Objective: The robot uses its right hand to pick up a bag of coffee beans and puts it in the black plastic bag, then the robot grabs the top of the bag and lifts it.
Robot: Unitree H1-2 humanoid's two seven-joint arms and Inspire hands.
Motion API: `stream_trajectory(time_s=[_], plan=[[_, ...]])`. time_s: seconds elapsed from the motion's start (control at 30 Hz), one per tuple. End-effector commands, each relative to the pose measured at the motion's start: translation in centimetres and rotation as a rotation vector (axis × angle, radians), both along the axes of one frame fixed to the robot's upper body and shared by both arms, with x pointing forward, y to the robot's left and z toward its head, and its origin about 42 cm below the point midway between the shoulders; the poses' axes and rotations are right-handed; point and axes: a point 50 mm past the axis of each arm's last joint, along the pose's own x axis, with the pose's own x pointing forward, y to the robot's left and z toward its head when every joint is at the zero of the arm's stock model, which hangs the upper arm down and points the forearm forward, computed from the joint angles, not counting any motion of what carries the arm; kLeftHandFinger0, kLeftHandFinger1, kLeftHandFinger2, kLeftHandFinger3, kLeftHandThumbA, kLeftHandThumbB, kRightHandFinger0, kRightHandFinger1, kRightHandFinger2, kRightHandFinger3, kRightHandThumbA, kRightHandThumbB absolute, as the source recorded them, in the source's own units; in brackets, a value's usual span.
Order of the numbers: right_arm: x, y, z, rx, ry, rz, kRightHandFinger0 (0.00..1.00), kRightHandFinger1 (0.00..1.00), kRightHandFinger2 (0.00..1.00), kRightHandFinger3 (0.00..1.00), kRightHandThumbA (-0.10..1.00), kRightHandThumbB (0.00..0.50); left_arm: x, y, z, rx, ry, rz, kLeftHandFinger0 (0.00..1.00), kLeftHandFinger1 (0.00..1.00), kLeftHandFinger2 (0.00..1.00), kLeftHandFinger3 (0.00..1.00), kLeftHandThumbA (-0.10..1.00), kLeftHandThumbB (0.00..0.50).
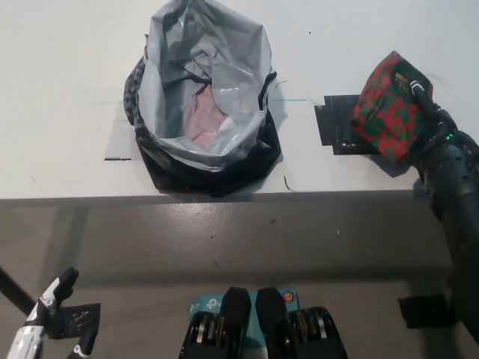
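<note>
A red and green patterned coffee bean bag point(389, 106) hangs at the right of the head view, above a black square mat point(335, 126) on the white table. My black right hand point(425, 112) is shut on its right side. The black plastic bag point(202, 112) stands open at the table's middle, its grey inside showing and something pale pink at its bottom. The coffee bag is well to the right of the plastic bag, apart from it. My white left hand point(46, 321) rests low at the bottom left, below the table edge, fingers apart and empty.
The white table point(67, 67) ends at a front edge point(224, 198) running across the picture; grey floor lies below it. Dark tape marks lie on the table right of the plastic bag point(117, 158) and on the floor at lower right point(426, 310).
</note>
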Motion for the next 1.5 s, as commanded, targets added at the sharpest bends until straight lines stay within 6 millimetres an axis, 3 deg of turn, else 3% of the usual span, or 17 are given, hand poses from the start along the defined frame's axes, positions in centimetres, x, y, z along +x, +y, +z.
stream_trajectory(time_s=[0.0, 0.17, 0.23, 0.33, 0.4, 0.5, 0.53, 0.6, 0.63, 0.87, 0.97, 1.07, 1.17, 1.27, 1.3, 1.4, 1.47], plan=[[3.1, 5.3, 11.1, 0.659, -0.493, 0.153, 0.00, 0.15, 0.68, 1.00, -0.10, 0.078, -1.2, 0.7, 0.5, -0.002, -0.029, 0.019, 1.00, 1.00, 1.00, 1.00, 0.75, 0.102], [3.1, 5.3, 12.2, 0.676, -0.540, 0.151, 0.00, 0.14, 0.68, 1.00, -0.10, 0.079, -1.2, 0.6, 0.4, -0.002, -0.033, 0.014, 1.00, 1.00, 1.00, 1.00, 0.74, 0.090], [3.2, 5.4, 13.2, 0.674, -0.564, 0.167, 0.00, 0.14, 0.69, 1.00, -0.10, 0.053, -1.3, 0.7, 0.3, 0.000, -0.031, 0.017, 1.00, 1.00, 1.00, 1.00, 0.74, 0.088], [3.4, 5.7, 15.8, 0.679, -0.620, 0.194, 0.00, 0.17, 0.70, 1.00, -0.10, 0.040, -1.4, 0.6, 0.3, -0.002, -0.029, 0.021, 1.00, 1.00, 1.00, 1.00, 0.74, 0.098], [3.7, 6.1, 19.0, 0.672, -0.662, 0.220, 0.00, 0.20, 0.70, 1.00, -0.10, 0.071, -1.4, 0.6, 0.4, -0.001, -0.031, 0.022, 1.00, 1.00, 1.00, 1.00, 0.74, 0.095], [3.6, 6.5, 21.2, 0.673, -0.685, 0.235, 0.00, 0.20, 0.73, 1.00, -0.10, 0.060, -1.3, 0.6, 0.5, -0.001, -0.032, 0.022, 1.00, 1.00, 1.00, 1.00, 0.74, 0.096], [3.3, 7.3, 23.7, 0.655, -0.716, 0.252, 0.00, 0.20, 0.75, 1.00, -0.10, 0.070, -1.1, 0.5, 0.5, -0.003, -0.034, 0.020, 1.00, 1.00, 1.00, 1.00, 0.74, 0.098], [3.2, 7.6, 24.8, 0.638, -0.725, 0.267, 0.00, 0.19, 0.75, 1.00, -0.10, 0.075, -1.1, 0.5, 0.5, -0.005, -0.035, 0.019, 1.00, 1.00, 1.00, 1.00, 0.74, 0.099], [2.7, 8.4, 26.8, 0.600, -0.750, 0.297, 0.00, 0.20, 0.76, 1.00, -0.10, 0.079, -1.1, 0.4, 0.5, -0.010, -0.034, 0.015, 1.00, 1.00, 1.00, 1.00, 0.74, 0.099], [1.3, 10.4, 31.3, 0.484, -0.821, 0.370, 0.00, 0.21, 0.78, 1.00, -0.10, 0.098, -1.2, 0.5, 0.5, -0.006, -0.028, 0.013, 1.00, 1.00, 1.00, 1.00, 0.73, 0.092], [0.6, 11.1, 33.3, 0.397, -0.846, 0.382, 0.00, 0.21, 0.79, 1.00, -0.10, 0.081, -1.1, 0.5, 0.5, -0.004, -0.033, 0.014, 1.00, 1.00, 1.00, 1.00, 0.72, 0.094], [0.0, 11.8, 34.5, 0.315, -0.854, 0.396, 0.00, 0.20, 0.79, 1.00, -0.10, 0.075, -0.9, 0.5, 0.7, -0.005, -0.032, 0.016, 1.00, 1.00, 1.00, 1.00, 0.73, 0.104], [-0.5, 14.1, 35.3, 0.137, -0.861, 0.424, 0.00, 0.18, 0.77, 1.00, -0.10, 0.062, -0.7, 0.4, 0.6, -0.008, -0.036, 0.011, 1.00, 1.00, 1.00, 1.00, 0.73, 0.107], [-0.8, 16.0, 35.1, 0.007, -0.861, 0.436, 0.00, 0.22, 0.84, 1.00, -0.10, 0.066, -0.8, 0.3, 0.6, -0.008, -0.039, 0.013, 1.00, 1.00, 1.00, 1.00, 0.75, 0.124], [-0.9, 16.6, 35.0, -0.039, -0.856, 0.442, 0.00, 0.28, 0.89, 0.72, -0.10, 0.075, -0.8, 0.2, 0.6, -0.010, -0.039, 0.012, 1.00, 1.00, 1.00, 1.00, 0.75, 0.133], [-1.1, 18.6, 35.0, -0.149, -0.861, 0.467, 0.00, 0.36, 0.91, 0.78, -0.10, 0.065, -0.7, 0.1, 0.8, -0.011, -0.040, 0.011, 1.00, 1.00, 1.00, 1.00, 0.76, 0.134], [-1.1, 21.8, 34.4, -0.283, -0.847, 0.496, 0.00, 0.45, 0.97, 0.95, -0.10, 0.095, -0.4, -0.2, 0.9, -0.009, -0.043, 0.007, 1.00, 1.00, 1.00, 1.00, 0.75, 0.132]])
